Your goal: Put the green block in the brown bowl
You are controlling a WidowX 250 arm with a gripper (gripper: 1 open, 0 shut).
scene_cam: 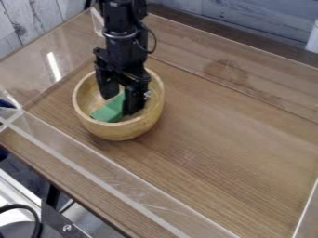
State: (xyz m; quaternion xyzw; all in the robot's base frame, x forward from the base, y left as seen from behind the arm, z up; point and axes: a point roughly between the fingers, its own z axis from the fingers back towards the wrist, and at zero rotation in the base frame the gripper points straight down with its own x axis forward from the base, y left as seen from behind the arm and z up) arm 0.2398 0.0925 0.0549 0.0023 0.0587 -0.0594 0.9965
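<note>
The brown bowl point(133, 128) sits on the left part of the wooden table. The green block point(110, 112) lies inside it, leaning against the bowl's inner left side, partly hidden by the fingers. My gripper point(125, 93) points straight down into the bowl, right over the block. Its two black fingers point(108, 85) stand apart on either side of the block's upper end, so the gripper is open. Whether the fingers touch the block I cannot tell.
A clear plastic wall point(74, 182) runs along the table's front and left edges. The wooden tabletop point(224, 139) stretches to the right of the bowl. White planks show at the upper left.
</note>
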